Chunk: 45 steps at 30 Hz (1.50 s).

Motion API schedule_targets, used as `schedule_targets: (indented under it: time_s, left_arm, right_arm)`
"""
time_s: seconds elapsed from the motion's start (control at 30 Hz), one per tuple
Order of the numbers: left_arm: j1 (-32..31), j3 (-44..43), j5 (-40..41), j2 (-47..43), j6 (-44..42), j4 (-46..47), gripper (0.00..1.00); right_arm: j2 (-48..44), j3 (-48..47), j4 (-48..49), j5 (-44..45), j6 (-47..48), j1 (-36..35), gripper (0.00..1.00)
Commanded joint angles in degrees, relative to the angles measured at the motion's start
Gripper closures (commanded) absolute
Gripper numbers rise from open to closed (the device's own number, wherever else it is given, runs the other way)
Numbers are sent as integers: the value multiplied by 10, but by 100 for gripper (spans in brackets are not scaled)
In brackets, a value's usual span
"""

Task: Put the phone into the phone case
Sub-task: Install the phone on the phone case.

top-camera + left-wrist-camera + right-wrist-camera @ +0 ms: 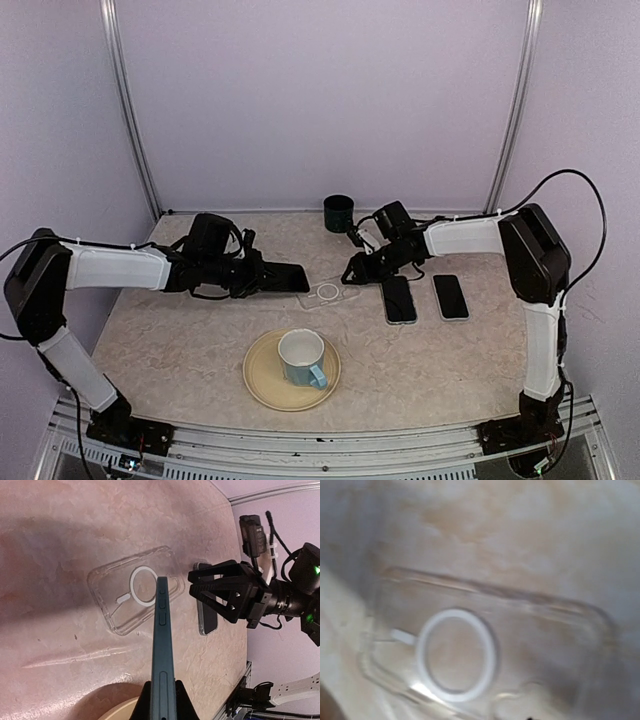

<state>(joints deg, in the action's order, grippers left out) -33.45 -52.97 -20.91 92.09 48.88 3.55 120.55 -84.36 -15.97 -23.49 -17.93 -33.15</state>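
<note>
**Teal Phone Held Over the Clear Case**

On the left, the left gripper [262,278] is squeezed tight on a thin dark teal phone [287,278]. The left wrist view shows only the side edge of this phone, so its screen cannot be seen. Its near end is hidden between the black fingers [184,710] at the bottom of that view.

The phone's far tip is over the clear plastic phone case with a white ring [327,294]. The case lies flat on the speckled beige table [180,340]. It is hard to tell if the tip touches the case.

Near the front sits a round tan plate [262,388] with a white and blue mug [302,357] on it.

Right of the case, the right gripper [352,270] hangs low with its two fingers spread partly apart. A flat black phone [399,298] lies beside it and is partly covered by it in the left wrist view. A second black phone [451,296] lies just to the right. A small dark round cup [339,213] stands at the back.

The right wrist view is blurry. It shows only the case, cut off at the bottom edge.
</note>
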Motion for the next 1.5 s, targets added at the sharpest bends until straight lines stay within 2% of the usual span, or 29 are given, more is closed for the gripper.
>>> schedule_targets:
  time_s: [0.0,0.27,0.47,0.87,1.47]
  left_arm:
    - [4,-20,-57,30,29,44,100]
    - [15,-23,-91,76,55,85,100]
    - [33,-51,-134,120,70,107,100]
    - [41,-108,-191,203,107,150,100]
    - [42,-163,-208,258,120,149,100]
  right_arm:
    - [-25,15,26,-30,-15,-13,62]
    - [-38,17,16,32,-2,-12,55]
    - [-29,25,22,40,-3,0,52]
    - [9,4,13,25,13,13,48]
    - [36,-1,33,-20,13,10,48]
